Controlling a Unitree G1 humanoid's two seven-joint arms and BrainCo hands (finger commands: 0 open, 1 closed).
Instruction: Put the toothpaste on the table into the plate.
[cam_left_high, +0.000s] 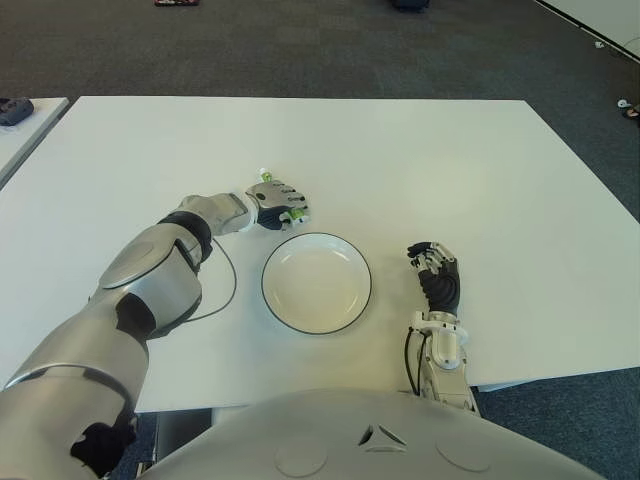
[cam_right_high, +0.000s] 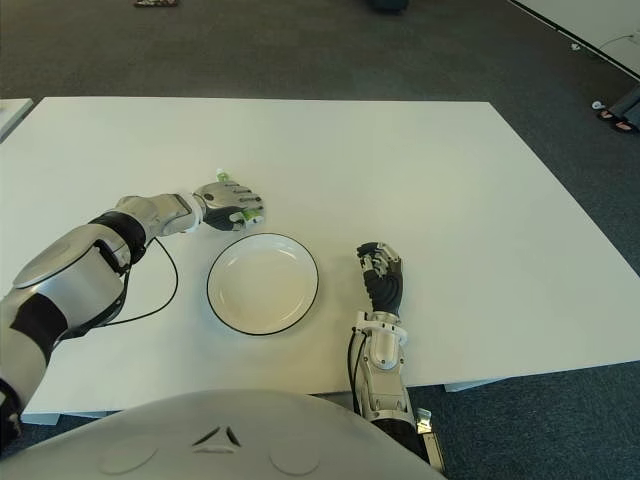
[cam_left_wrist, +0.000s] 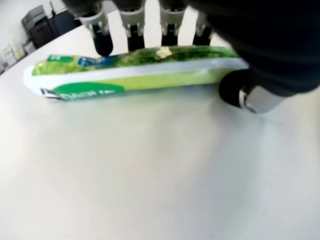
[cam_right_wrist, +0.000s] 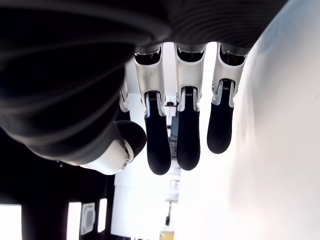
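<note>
Toothpaste lies flat on the table, just beyond the far-left rim of the plate and outside it. Left hand sits over the tube, fingers curled down along one long side and thumb at the other, closing around it. Right hand shows to the right of the plate, fingers loosely extended and holding nothing.

Wide white tabletop over dark grey carpeted floor. Corner of a second white table at far left, a dark object on it. Pale surface edge at upper right.
</note>
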